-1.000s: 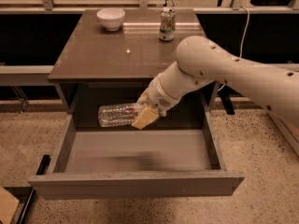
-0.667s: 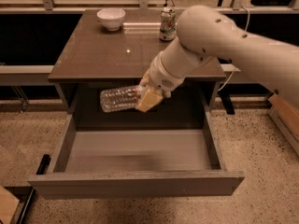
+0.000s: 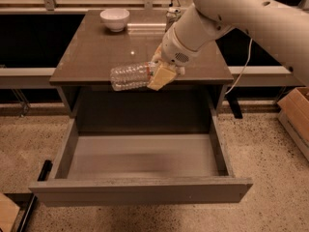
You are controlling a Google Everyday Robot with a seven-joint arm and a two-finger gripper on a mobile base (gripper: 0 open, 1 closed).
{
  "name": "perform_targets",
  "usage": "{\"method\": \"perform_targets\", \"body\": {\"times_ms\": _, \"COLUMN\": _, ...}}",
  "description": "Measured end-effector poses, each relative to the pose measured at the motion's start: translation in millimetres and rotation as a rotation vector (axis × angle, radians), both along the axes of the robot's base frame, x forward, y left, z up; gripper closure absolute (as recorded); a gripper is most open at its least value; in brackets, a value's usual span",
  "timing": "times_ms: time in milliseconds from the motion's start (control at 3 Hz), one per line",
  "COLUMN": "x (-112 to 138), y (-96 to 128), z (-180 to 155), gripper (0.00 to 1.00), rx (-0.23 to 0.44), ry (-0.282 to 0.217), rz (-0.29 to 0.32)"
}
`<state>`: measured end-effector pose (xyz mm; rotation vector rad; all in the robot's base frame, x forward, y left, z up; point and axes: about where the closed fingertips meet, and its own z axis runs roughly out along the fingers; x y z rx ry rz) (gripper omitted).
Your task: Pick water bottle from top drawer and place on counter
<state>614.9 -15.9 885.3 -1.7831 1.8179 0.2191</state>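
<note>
One camera, fairly near, looks down from above and in front of the gripper (image 3: 157, 74), which hangs at the counter's (image 3: 96, 52) front edge

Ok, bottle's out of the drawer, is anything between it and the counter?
Nothing visible. The gripper holds the water bottle on its side right at the front edge of the counter, with open surface just behind it. The white bowl and the can stand at the back edge, well clear.
</note>
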Motion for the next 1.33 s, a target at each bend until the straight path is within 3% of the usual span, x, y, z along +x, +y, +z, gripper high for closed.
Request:
{"method": "perform_targets", "body": {"times_ms": 333, "x": 5, "y": -8, "z": 0, "gripper": 1.00, "rx": -0.012, "ry": -0.023, "rz": -0.059}}
{"method": "perform_targets", "body": {"times_ms": 667, "x": 23, "y": -32, "z": 7, "gripper": 1.00, "rx": -0.016, "ry": -0.072, "rz": -0.189}}
{"method": "perform_targets", "body": {"times_ms": 1333, "x": 82, "y": -84, "z": 11, "gripper": 0.98, "rx": 0.014, "ry": -0.143, "rz": -0.397}}
